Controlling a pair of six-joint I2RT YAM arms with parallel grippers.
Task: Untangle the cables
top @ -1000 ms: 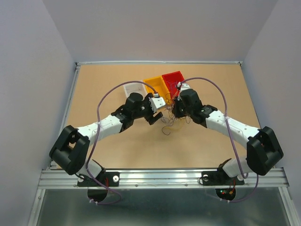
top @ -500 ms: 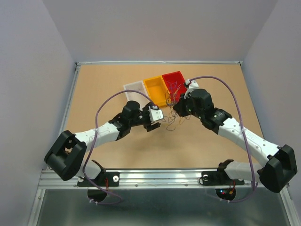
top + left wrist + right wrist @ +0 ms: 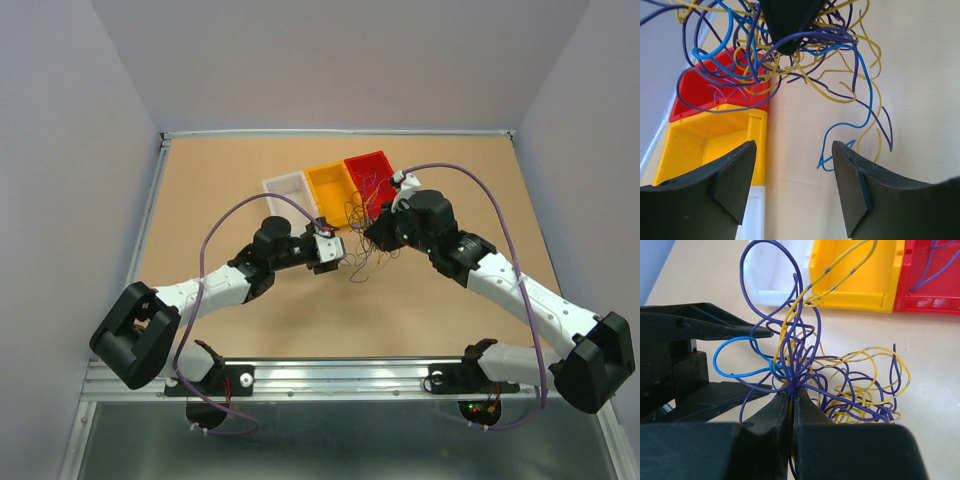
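Note:
The cables (image 3: 362,243) are a fist-sized tangle of thin purple, yellow and blue wires in the middle of the table. My right gripper (image 3: 373,233) is shut on the tangle's knot (image 3: 792,390) and holds it up, with loops fanning out above its fingertips (image 3: 805,405). My left gripper (image 3: 338,258) is open and empty, just left of the tangle and facing it. In the left wrist view the tangle (image 3: 790,70) hangs from the right gripper's tip ahead of my open left gripper (image 3: 792,150). A blue loop (image 3: 735,357) hangs beyond the left fingertips (image 3: 715,322).
Three small bins stand in a row behind the tangle: white (image 3: 285,187), yellow (image 3: 331,190) and red (image 3: 369,172). The red bin holds a few loose wires (image 3: 935,270). The bins lie close to both grippers. Grey walls close in the table.
My left gripper has moved only a little. My right arm has risen with the tangle held up in its jaws.

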